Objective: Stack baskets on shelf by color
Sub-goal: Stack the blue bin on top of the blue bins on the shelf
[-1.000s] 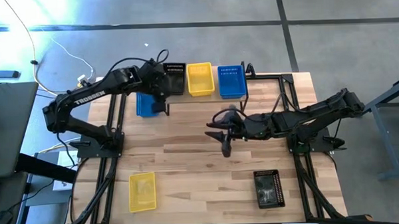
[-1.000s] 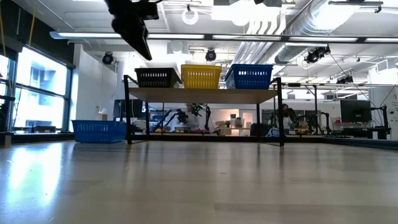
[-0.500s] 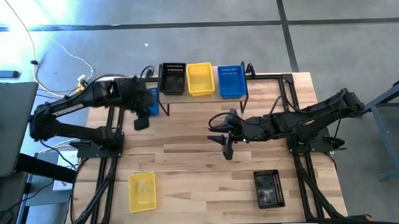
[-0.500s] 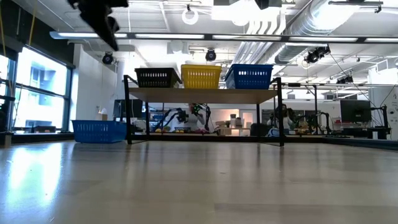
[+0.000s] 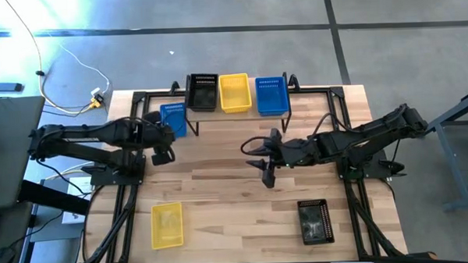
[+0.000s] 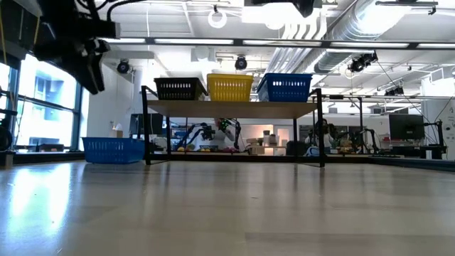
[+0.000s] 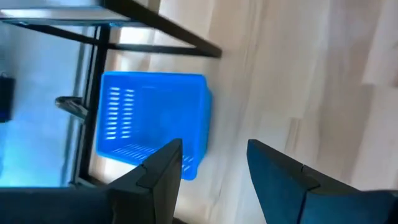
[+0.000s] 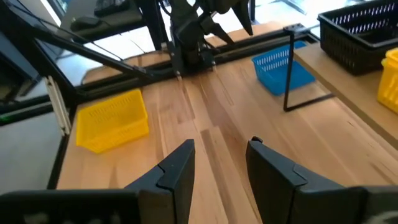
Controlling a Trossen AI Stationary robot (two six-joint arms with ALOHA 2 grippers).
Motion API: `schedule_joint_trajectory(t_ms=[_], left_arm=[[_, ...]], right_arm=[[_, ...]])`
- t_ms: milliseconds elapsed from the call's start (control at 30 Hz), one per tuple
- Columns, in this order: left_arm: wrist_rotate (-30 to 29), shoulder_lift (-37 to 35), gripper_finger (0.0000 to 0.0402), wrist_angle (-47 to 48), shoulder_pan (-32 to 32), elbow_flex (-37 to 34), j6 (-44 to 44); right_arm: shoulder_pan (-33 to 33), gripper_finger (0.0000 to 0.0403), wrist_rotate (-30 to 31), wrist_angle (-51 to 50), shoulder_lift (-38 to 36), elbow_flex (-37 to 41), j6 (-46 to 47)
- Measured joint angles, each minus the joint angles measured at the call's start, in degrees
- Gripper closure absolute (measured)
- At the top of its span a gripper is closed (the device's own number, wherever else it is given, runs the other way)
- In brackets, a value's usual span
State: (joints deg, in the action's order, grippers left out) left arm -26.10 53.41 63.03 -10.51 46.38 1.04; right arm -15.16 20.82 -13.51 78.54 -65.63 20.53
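left tool [image 5: 164, 156] pulled back off shelf [image 5: 311, 94] | empty | right tool [image 5: 267, 177] lowered slightly

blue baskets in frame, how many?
2 distinct: one on the shelf at its right end, one on the table by the shelf's left legs. Nested ones could be hidden.
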Motion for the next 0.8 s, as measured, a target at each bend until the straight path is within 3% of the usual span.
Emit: schedule_joint_trajectory(t_ms=[267, 500, 800], left_arm=[[-3.3, 1.3, 0.0229, -1.7, 1.5, -3.5, 0.9], [-6.1, 5.9, 0.0229, -2.8, -1.2, -3.6, 5.4], [-5.8, 12.7, 0.0229, -3.3, -6.8, -3.6, 14.3]], right_arm=[[0.2, 0.0273, 0.8, -2.2, 0.0, 0.0, -4.4], [0.2, 0.0273, 2.0, -2.5, 0.0, 0.0, -10.2], [0.2, 0.0273, 3.1, -3.9, 0.0, 0.0, -8.7]])
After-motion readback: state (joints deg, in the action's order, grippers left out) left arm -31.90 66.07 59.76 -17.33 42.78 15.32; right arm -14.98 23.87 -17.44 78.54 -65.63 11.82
